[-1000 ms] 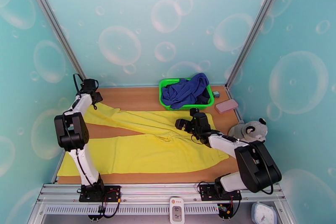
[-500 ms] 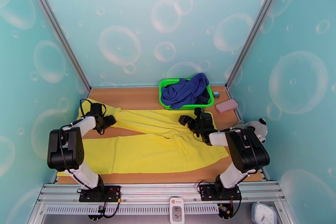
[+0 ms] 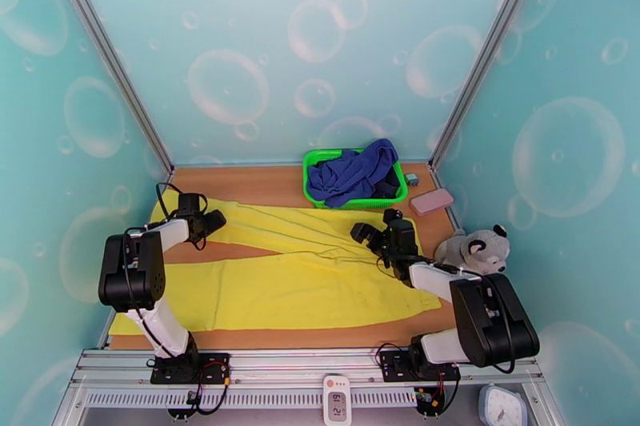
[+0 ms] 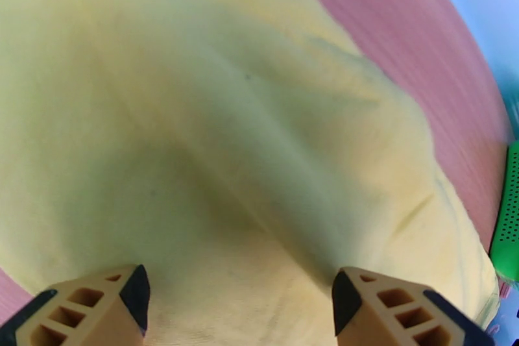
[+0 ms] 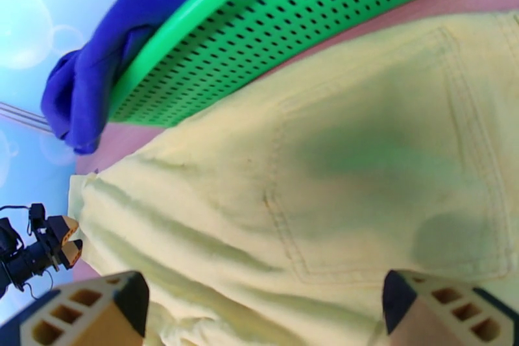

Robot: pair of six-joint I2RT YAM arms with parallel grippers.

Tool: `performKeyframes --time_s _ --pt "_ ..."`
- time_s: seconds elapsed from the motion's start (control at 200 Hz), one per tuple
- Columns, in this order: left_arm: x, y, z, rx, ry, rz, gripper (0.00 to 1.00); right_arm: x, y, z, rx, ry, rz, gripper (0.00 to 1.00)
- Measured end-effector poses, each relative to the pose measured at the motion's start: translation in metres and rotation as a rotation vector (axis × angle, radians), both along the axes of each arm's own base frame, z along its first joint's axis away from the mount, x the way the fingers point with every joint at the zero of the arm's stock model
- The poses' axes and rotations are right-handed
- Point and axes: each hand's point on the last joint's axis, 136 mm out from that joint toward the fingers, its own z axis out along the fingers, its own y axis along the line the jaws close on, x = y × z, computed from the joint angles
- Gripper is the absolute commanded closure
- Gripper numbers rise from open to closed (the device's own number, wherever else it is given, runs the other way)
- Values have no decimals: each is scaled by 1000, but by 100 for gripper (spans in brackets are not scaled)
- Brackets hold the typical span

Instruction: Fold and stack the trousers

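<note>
Left gripper [image 3: 214, 220] is hanging well to the left of the green basket [image 3: 360, 202], over the far trouser leg. Its fingers [image 4: 104, 308] are spread wide apart and are gripping nothing. The trousers [image 3: 280, 284] are lying spread flat on the table [image 3: 256, 180], just on the near side of the basket, with the waist end towards it and both legs running off to its left. Right gripper [image 3: 366, 232] is sitting low just in front of the basket, jaws gaping wide as well, with a stitched back pocket [image 5: 383, 198] showing right beneath. A blue garment [image 3: 352, 168] is spilling over the basket's rim. Whether either gripper is touching the cloth, I cannot tell.
</note>
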Motion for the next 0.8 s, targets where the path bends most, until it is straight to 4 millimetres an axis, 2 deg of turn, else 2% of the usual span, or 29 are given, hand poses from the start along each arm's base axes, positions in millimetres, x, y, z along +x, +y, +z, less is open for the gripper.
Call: performKeyframes --time_s 0.125,0.215,0.35,0.52,0.63,0.8 --pt "-5 -1 -1 7 -12 26 20 1 -5 7 -18 -26 0 1" --pt "-16 0 -1 7 -5 53 20 2 -11 -3 -23 1 -4 1" --pt "-38 3 -2 14 19 94 19 -1 -14 -34 -18 88 0 1" --pt "-61 10 -4 42 53 127 18 3 -19 -32 20 77 -25 1" --pt "-73 16 -4 63 75 146 18 -6 -26 -31 38 82 -59 1" --pt "-83 25 5 84 79 172 18 -33 -39 -32 45 116 -114 1"
